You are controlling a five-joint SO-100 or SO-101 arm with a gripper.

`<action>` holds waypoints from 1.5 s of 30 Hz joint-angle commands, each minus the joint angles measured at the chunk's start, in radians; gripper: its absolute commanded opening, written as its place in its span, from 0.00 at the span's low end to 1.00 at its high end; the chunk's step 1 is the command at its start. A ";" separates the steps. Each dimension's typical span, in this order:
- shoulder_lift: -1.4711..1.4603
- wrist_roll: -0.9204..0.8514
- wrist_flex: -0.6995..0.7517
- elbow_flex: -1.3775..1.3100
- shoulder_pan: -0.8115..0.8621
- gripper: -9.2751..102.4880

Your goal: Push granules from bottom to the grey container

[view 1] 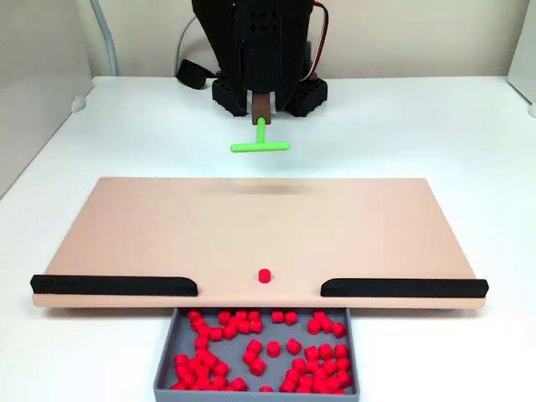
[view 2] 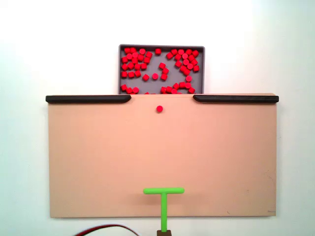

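Many red granules (view 1: 260, 347) (view 2: 160, 69) lie in the grey container (view 1: 163, 368) (view 2: 119, 64), which sits against the gap between two black strips (view 1: 115, 285) (view 2: 88, 99) on the tan board (view 1: 251, 226) (view 2: 162, 152). One granule (view 1: 265, 275) (view 2: 159, 108) stands alone on the board just before that gap. My gripper (view 1: 262, 113) (view 2: 164, 231) is shut on the stem of a green T-shaped tool (view 1: 260, 146) (view 2: 163, 191). The tool hangs raised at the board's opposite edge, far from the lone granule and in line with it.
The board rests on a white table (view 1: 100, 134). The arm's black base (view 1: 268, 92) stands behind the board, with a black part (view 1: 193, 74) and cables beside it. A red wire (view 2: 103, 228) shows at the bottom edge.
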 commanded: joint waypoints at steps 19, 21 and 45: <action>0.008 0.020 0.005 -0.021 -0.008 0.08; 0.008 0.020 0.005 -0.021 -0.008 0.08; 0.003 0.032 0.005 -0.021 -0.008 0.08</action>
